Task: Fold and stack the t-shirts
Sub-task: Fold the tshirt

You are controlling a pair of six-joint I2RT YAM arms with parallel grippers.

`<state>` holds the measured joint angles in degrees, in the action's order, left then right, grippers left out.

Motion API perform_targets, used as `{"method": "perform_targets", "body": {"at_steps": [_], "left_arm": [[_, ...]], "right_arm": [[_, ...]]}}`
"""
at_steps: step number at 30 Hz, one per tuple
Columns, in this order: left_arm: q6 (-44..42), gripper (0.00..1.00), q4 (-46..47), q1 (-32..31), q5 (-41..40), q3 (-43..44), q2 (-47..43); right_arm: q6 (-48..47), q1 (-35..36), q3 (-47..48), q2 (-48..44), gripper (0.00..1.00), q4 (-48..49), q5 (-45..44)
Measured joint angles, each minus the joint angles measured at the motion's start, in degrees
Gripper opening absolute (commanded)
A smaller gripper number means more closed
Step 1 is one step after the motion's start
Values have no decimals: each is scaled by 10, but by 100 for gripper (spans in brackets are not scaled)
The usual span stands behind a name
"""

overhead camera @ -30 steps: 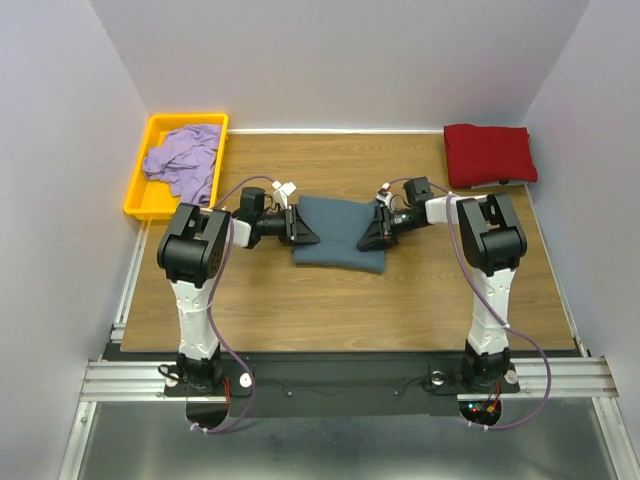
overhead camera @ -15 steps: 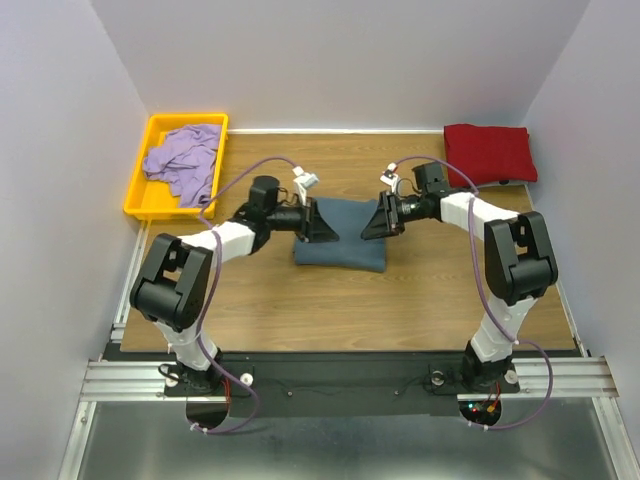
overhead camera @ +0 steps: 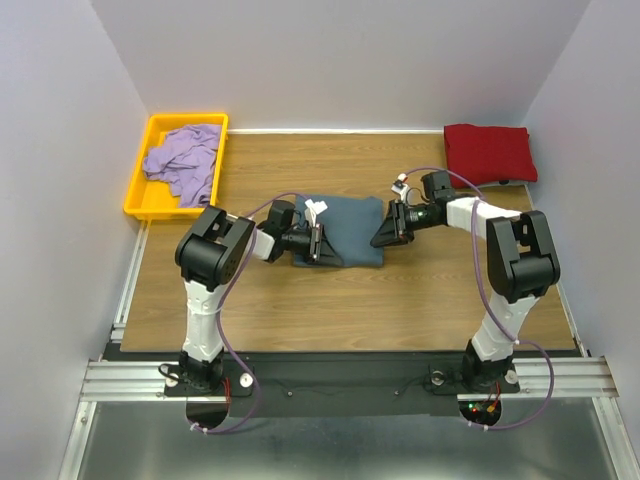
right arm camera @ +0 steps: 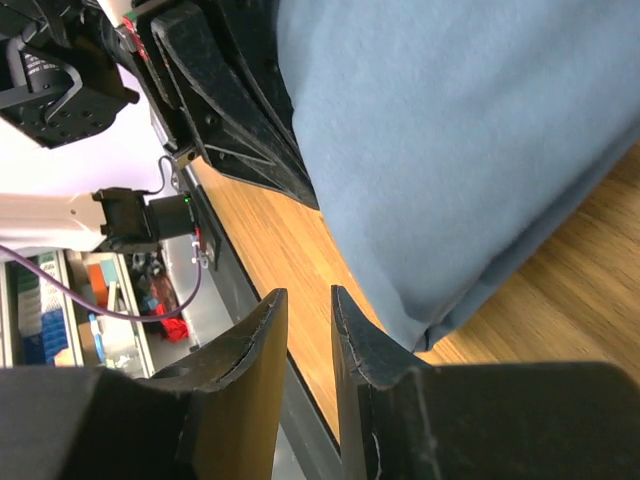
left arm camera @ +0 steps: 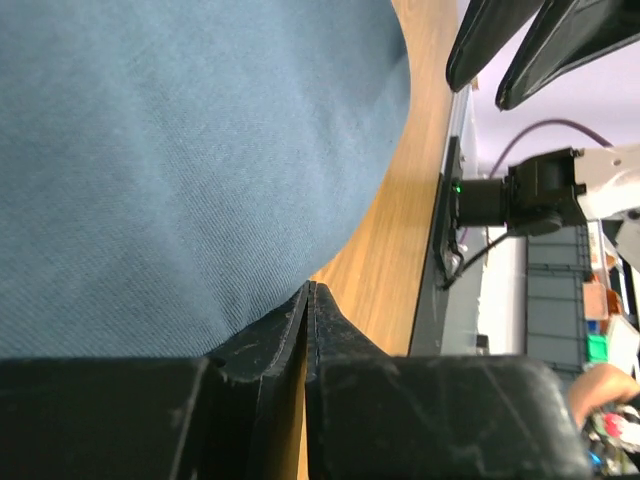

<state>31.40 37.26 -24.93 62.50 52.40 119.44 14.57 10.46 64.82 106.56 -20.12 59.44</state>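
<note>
Wooden table (overhead camera: pixel 350 300), pale walls (overhead camera: pixel 340 60), blue-grey t-shirt (overhead camera: pixel 352 225)

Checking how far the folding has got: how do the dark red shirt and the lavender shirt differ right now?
The dark red shirt is folded into a neat rectangle; the lavender shirt lies crumpled. The dark red shirt rests on something raised above the wooden table at the far right; the lavender shirt sits in the yellow tray at the far left. Shared: both lie at the far side, apart from the blue-grey shirt in the middle.

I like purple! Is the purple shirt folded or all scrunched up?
Scrunched up: the purple shirt lies crumpled in the yellow tray.
</note>
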Motion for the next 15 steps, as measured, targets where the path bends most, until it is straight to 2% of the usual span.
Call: {"method": "perform_targets", "body": {"at_steps": [6,12,15], "left_arm": [[0,18,-5,1,-21,-6,-28],[-7,18,-8,21,-15,-43,-174],[-14,18,5,44,-6,-47,-202]], "right_arm": [[3,-1,7,0,31,0,-5],[5,24,28,0,31,4,-3],[11,47,33,7,31,15,0]]}}
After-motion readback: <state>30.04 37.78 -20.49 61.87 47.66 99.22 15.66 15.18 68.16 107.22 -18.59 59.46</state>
